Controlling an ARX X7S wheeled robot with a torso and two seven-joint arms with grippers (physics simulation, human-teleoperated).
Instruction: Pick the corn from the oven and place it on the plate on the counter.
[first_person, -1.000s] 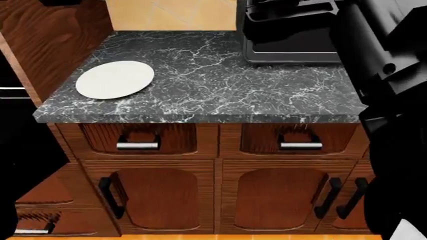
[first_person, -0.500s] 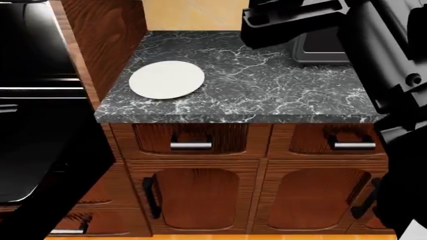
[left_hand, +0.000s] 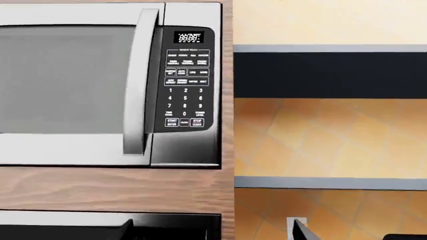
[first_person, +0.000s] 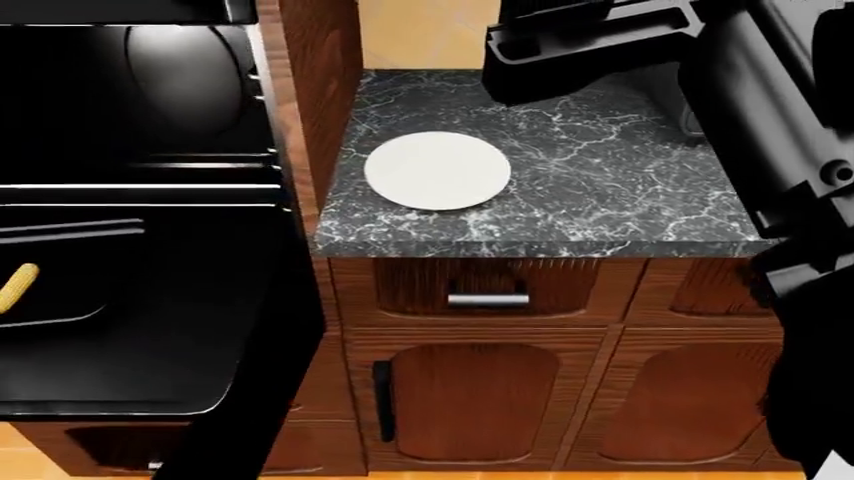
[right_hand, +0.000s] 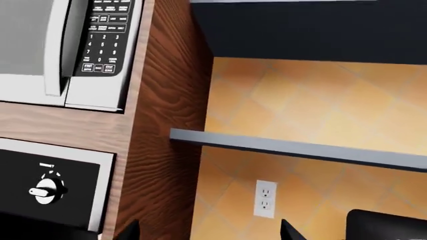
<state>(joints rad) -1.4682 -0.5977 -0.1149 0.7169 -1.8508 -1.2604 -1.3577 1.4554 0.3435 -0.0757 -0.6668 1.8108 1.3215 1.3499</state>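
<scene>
Honestly, whether either arm's jaws stand apart or together cannot be told; the wrist views face a microwave and wall. Corn lies on the open oven's black tray; the plate sits bare on the counter.

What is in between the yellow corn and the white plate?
In the head view, the corn lies on the oven's black tray. Between it and the plate stand the oven's black frame and a tall brown wooden panel, then a strip of counter.
</scene>
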